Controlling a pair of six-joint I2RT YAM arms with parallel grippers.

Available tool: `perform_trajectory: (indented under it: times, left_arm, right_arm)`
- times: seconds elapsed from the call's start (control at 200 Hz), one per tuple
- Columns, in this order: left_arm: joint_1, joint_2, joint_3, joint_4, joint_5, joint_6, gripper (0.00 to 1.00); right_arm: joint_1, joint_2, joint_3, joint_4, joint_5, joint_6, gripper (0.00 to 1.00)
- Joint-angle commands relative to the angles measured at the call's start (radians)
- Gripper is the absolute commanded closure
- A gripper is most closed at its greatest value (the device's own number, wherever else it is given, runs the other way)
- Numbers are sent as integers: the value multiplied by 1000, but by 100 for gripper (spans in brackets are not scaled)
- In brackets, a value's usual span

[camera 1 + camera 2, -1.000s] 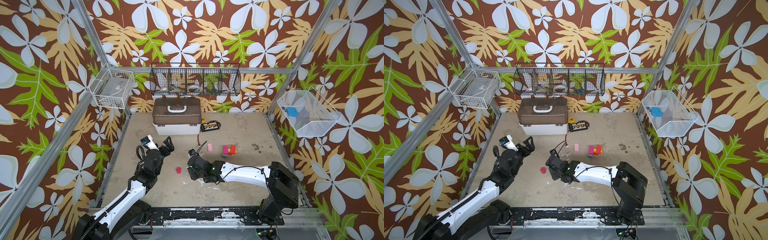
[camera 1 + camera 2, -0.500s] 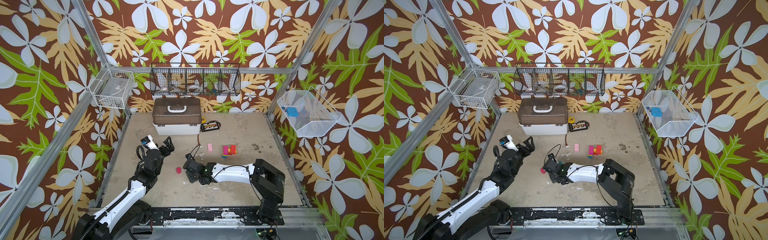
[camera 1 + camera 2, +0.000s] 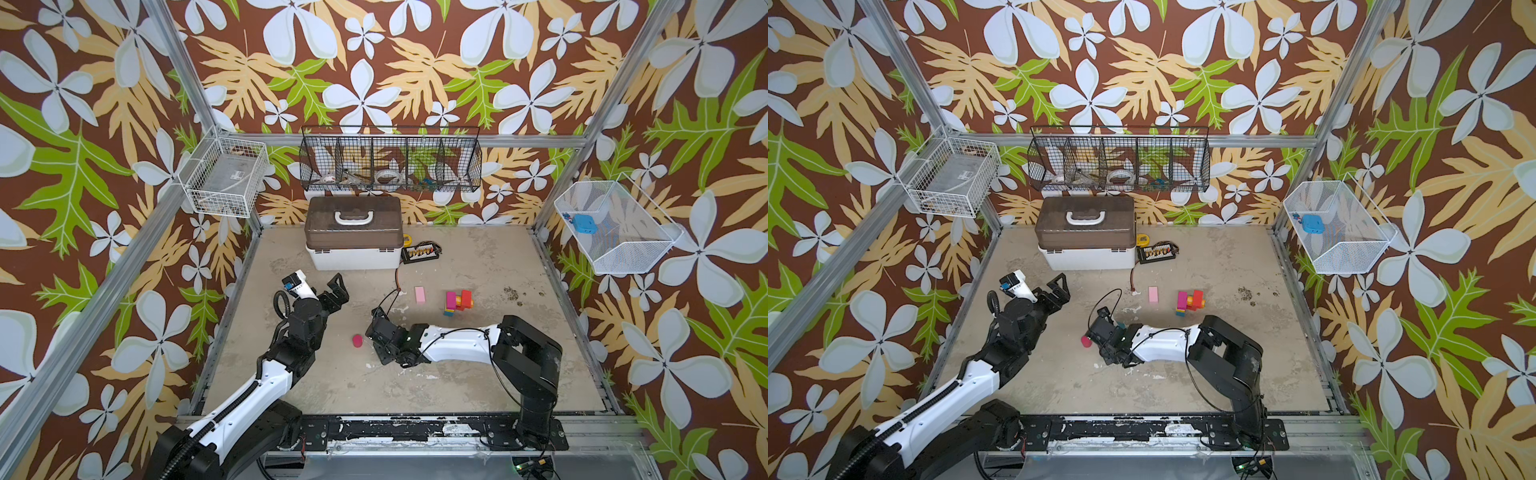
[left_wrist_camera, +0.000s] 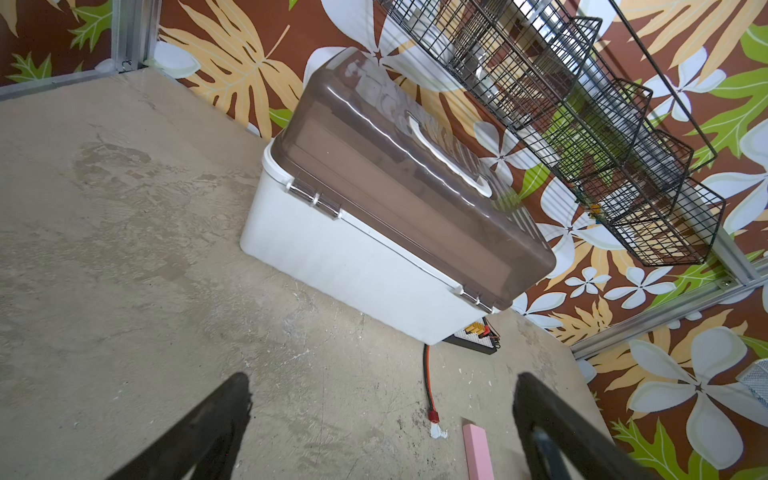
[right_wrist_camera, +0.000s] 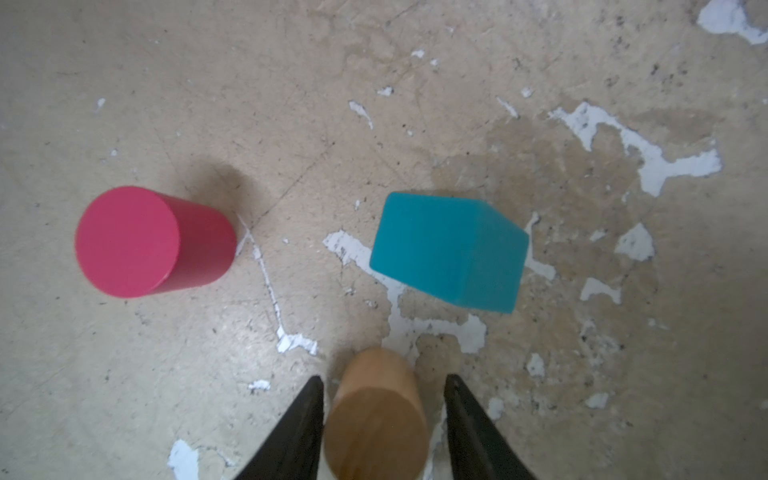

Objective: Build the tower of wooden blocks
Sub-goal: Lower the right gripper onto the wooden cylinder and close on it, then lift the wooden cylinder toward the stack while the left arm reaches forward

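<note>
- two grippers are showing. the right gripper [image 5: 384, 377] is hanging low over the tabletop [image 3: 457, 374], about midway between the near and far edges and toward the left edge. its jaws are standing partly open astride an upright tan cylinder [image 5: 376, 419]. a thin gap is showing on each side, so nothing is being gripped yet.
- the left gripper [image 3: 332, 291] is hovering wide open and empty nearer the left edge, pointing toward the toolbox [image 3: 353, 232] sitting against the far edge.
- the tower [image 3: 456, 302] is standing nearer the right edge than the gripper: a small stack showing magenta, red, yellow and blue. a pink bar [image 3: 420, 295] is lying flat beside it, apart from it.
- step in hand, as a judgement: the right arm is taking up the tan cylinder as the next piece for the stack.
- the next move is calling for a square pinch on the round sides and a straight lift. the crimson cylinder [image 5: 141, 241] and teal block [image 5: 449, 249] are standing close by, so the carry toward the tower is needing clearance.
- the right wrist view alone is showing the tan cylinder and the gaps at the jaws. in both top views the gripper body is hiding that block.
- only the top views are showing the tower and the way to it. the left wrist view is showing the toolbox and one end of the pink bar.
</note>
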Motion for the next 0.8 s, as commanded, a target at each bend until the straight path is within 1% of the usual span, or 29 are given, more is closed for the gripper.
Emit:
perform_trajectory:
  times: [0.0,0.06,0.376,0.451,0.511,0.576,0.646,0.712,0.757,0.797]
  left_arm:
    - [1,3,9,7,-1,-5,0]
    - [1,3,9,7,-3,-5,0]
    - [1,4,16,2,24,-11,0]
    - [1,2,19,-6,28,-18,0]
    - [1,-3,22,-16,43,-31,0]
    - [1,-12,34,-51,98,-70,0]
    - [1,-28,31,-48,210,-99,0]
    - [1,-43,2,-22,293,-112,0]
    - [1,-47,-16,-17,326,-113,0]
    - [1,-44,-25,-17,359,-110,0]
  right_arm:
    - [-6,4,7,8,10,6,51]
    - [-7,3,10,5,10,6,52]
    - [-1,-12,5,4,-11,16,71]
    - [-3,-24,9,-11,-4,16,77]
    - [-2,-49,7,-29,7,18,80]
    - [-2,-94,4,-54,16,18,81]
    - [-3,-154,7,-98,20,9,81]
    - [-9,-219,24,-173,53,-4,81]
    - [-34,-262,35,-228,78,-15,81]
    - [-73,-299,40,-259,75,-29,83]
